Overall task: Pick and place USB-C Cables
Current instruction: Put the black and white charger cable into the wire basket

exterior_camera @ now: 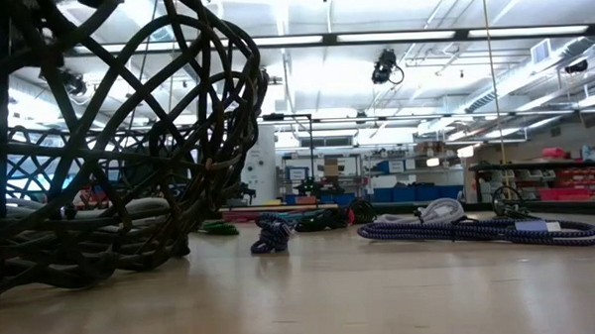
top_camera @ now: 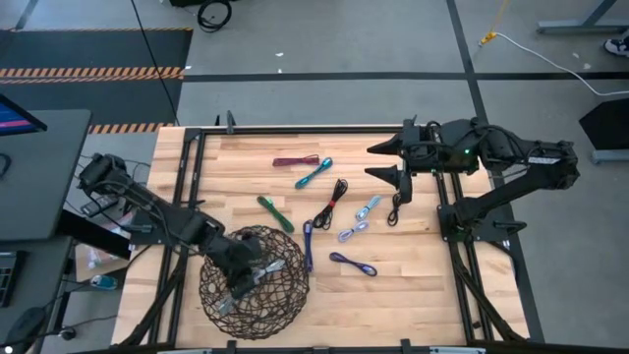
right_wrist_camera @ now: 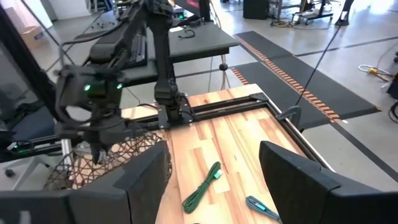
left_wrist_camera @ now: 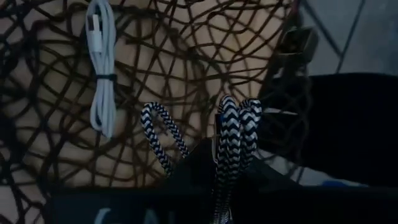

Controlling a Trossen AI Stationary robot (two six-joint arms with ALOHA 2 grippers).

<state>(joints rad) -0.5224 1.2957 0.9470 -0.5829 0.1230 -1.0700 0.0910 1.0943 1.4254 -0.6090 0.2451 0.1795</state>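
Overhead, scene: a wooden worktop [top_camera: 413, 270] with a round dark wire-mesh basket [top_camera: 254, 282] at its near left edge and cable bundles spread over the middle.
Left gripper [top_camera: 243, 285]: down inside the basket, its jaws pinching a black-and-white braided cable [left_wrist_camera: 231, 140] (the zigzag weave is plain in the left wrist view), loops of it rising between the dark fingers.
Already in the basket: a white cable [left_wrist_camera: 101, 65], tied at its middle, lying on the mesh floor apart from the braided one.
Right gripper [top_camera: 393, 162]: hanging over the far right part of the worktop, jaws spread wide with nothing between them; the right wrist view looks past both fingers at the green and teal cables on the wood.
Cables on the worktop: a maroon cable [top_camera: 296, 160] at the far side, a teal cable [top_camera: 314, 173] just beside it, a green cable [top_camera: 275, 213] nearer the basket, a black cable [top_camera: 331, 202] in the middle, another black cable [top_camera: 399, 205] below the right gripper, two light blue cables [top_camera: 367, 208] [top_camera: 353, 231], and two purple cables [top_camera: 308, 245] [top_camera: 353, 264] nearest the front.
Low view: basket mesh fills the left, with a purple cable [exterior_camera: 483, 230] stretched along the wood at the right.
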